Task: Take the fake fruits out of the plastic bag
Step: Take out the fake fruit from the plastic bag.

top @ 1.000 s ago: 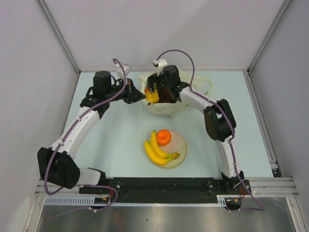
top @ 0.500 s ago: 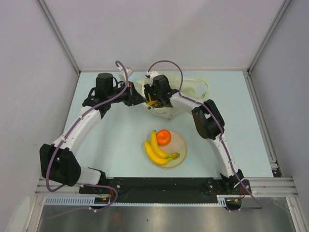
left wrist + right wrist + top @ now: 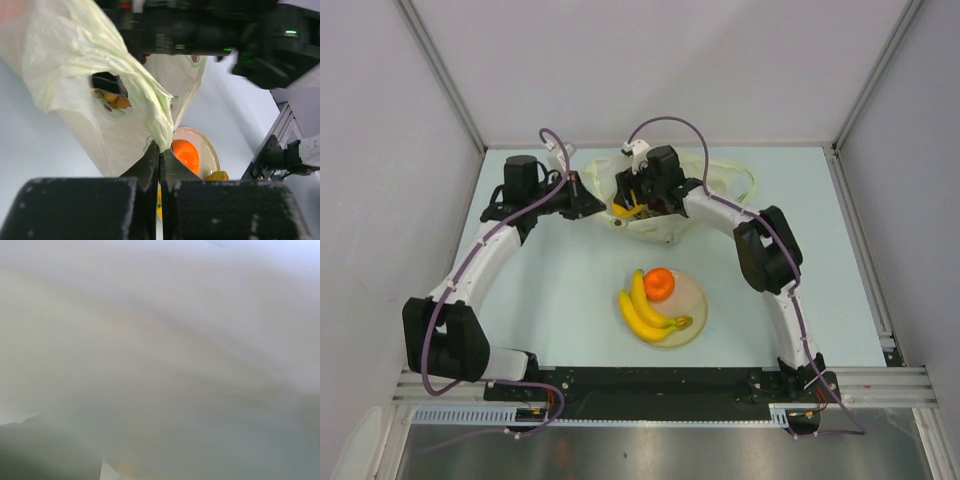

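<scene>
The plastic bag (image 3: 672,228) lies at the back of the table, its mouth facing up. My left gripper (image 3: 594,204) is shut on the bag's edge (image 3: 159,131) and holds it up and taut. My right gripper (image 3: 632,203) reaches into the bag's mouth, where a yellow fruit (image 3: 627,211) shows at its tip. Whether its jaws hold that fruit I cannot tell. Bag plastic (image 3: 160,360) fills the right wrist view and hides the fingers. Small orange-yellow fruits (image 3: 117,102) show through the bag's opening. Two bananas (image 3: 644,314) and an orange (image 3: 659,284) lie on the cream plate (image 3: 697,303).
The plate (image 3: 209,151) with the orange (image 3: 186,154) stands in front of the bag, between the two arms. The right arm's black wrist (image 3: 200,30) hangs close above the bag. The bag's handles (image 3: 745,180) trail to the right.
My right gripper has dropped and shifted left, deeper into the bag's mouth. My left gripper has pulled the bag's edge a little to the left.
</scene>
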`<state>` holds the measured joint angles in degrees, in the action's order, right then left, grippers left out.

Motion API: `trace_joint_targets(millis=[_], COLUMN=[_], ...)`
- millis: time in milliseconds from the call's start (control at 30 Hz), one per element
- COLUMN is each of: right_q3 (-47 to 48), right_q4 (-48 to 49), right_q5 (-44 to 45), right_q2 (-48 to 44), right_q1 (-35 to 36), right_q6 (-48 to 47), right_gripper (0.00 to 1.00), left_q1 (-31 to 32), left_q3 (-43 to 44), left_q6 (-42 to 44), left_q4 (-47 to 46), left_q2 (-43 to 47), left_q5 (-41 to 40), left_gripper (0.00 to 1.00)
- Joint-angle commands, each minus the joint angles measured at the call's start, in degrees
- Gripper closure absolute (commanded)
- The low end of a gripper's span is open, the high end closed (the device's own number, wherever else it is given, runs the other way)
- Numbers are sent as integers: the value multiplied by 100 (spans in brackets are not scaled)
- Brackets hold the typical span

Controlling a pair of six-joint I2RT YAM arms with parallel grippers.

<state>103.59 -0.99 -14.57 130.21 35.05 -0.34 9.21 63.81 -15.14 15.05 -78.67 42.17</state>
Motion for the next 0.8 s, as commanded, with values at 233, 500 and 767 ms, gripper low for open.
trace_joint_targets(millis=[233, 500, 767], right_q3=[-1498, -2290, -3904], right_q4=[-251, -1084, -2255], right_q5=[-187, 200, 32], right_q2=[-2683, -4151, -6198], right_q1=[406, 635, 714], right_q6=[-703, -2582, -3621], right_gripper=[76, 78, 79], left_q1=[-78, 204, 300], left_q3=[105, -18, -70], left_q6=[-412, -122, 125], left_q4=[-512, -599, -503], left_q2=[-333, -157, 202], left_q5=[-16, -130, -359], left_gripper=[100, 100, 99])
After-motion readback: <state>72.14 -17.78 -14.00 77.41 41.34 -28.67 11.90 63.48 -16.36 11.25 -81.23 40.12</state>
